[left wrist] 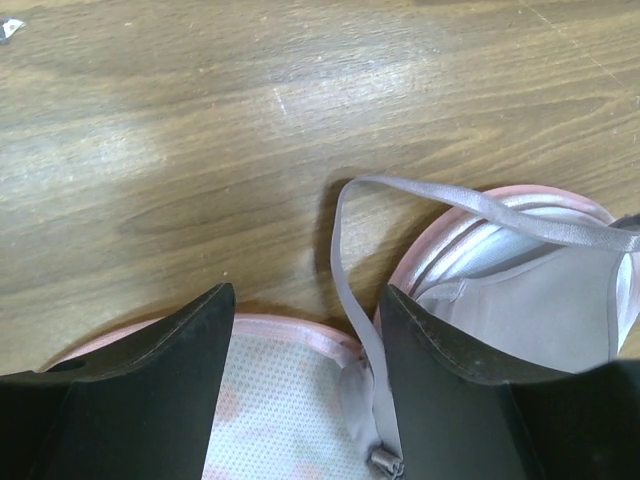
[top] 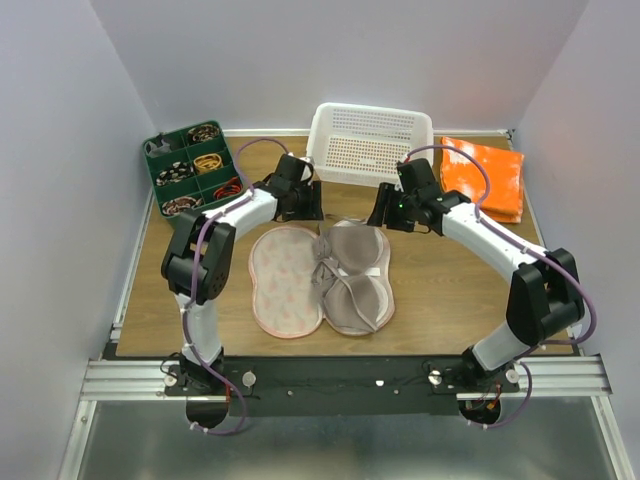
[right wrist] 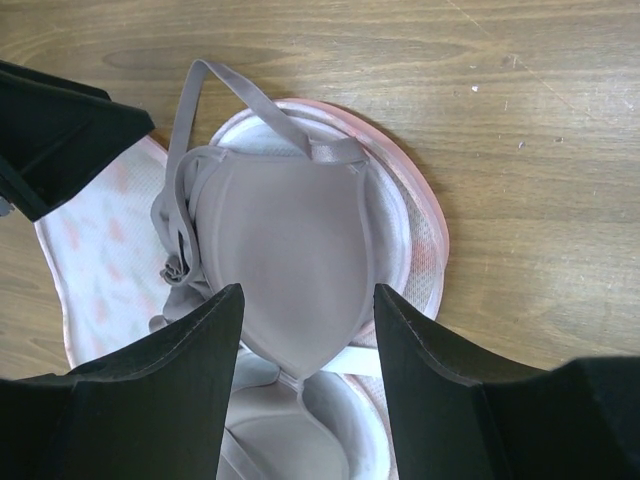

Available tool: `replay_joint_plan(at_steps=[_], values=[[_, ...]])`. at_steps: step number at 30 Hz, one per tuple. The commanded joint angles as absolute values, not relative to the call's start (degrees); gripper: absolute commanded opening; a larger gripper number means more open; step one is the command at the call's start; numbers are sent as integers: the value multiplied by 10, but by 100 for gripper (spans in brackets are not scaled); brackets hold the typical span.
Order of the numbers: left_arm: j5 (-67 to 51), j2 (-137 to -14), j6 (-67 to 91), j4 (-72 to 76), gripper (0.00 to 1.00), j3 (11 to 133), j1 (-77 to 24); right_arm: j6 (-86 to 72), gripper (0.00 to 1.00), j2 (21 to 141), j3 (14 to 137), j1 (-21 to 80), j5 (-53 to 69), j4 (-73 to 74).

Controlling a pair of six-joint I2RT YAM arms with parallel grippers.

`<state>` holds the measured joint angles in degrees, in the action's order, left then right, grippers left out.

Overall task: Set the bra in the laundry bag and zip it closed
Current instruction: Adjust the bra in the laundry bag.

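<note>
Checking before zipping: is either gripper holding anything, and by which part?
Nothing: the left gripper and the right gripper stand open over the bra; its strap runs loose between the left fingers.

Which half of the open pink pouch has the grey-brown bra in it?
The right half: the taupe fabric bra fills it, while the left half of the pale pink padded pouch lies bare, showing its print.
</note>
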<state>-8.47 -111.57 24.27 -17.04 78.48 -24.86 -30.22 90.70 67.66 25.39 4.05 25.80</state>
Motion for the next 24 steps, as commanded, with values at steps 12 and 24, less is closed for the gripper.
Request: replay_joint_plan(at_steps=[12, 24], values=[[-138, -1201, 181, -220, 61, 937, -247, -308, 63, 882, 664, 251, 56, 261], [-105, -1195, 127, -232, 66, 900, -249, -306, 63, 887, 664, 251, 54, 264]])
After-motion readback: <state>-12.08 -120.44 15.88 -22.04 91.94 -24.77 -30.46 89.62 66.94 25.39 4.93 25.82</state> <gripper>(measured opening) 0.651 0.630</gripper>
